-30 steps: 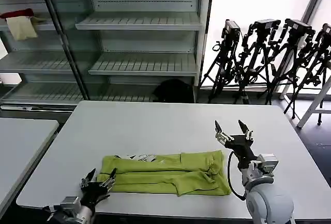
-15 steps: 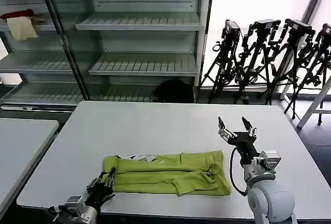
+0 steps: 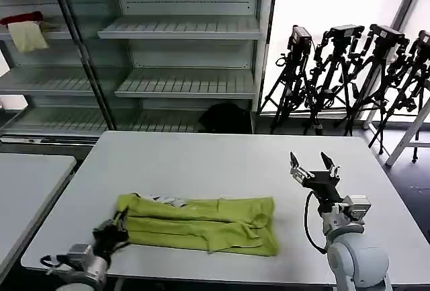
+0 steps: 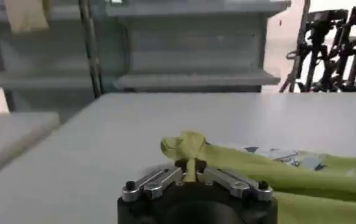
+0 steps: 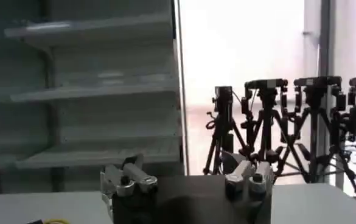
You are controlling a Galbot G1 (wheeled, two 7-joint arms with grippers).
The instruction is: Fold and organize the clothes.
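A lime-green T-shirt point(image 3: 201, 222) lies folded into a long strip along the front of the white table point(image 3: 222, 163). My left gripper point(image 3: 115, 228) sits at the strip's left end, shut on a pinch of the green fabric point(image 4: 187, 149), seen also as the left gripper point(image 4: 191, 168) close up. The shirt's pale printed edge point(image 3: 171, 201) peeks out along the far side. My right gripper point(image 3: 314, 168) hangs open above the table, to the right of the shirt and apart from it; the same right gripper point(image 5: 187, 176) points toward the shelves and window with nothing between its fingers.
Metal shelving point(image 3: 181, 56) stands behind the table, with a red cloth point(image 3: 21, 18) and a cream cloth point(image 3: 28, 35) on an upper left shelf. Camera tripods point(image 3: 349, 76) cluster at the back right. A second table point(image 3: 27, 183) adjoins on the left.
My left gripper closed on the shirt's left end and pulled it leftward; the whole strip slid left. My right gripper drifted slightly right and stayed open.
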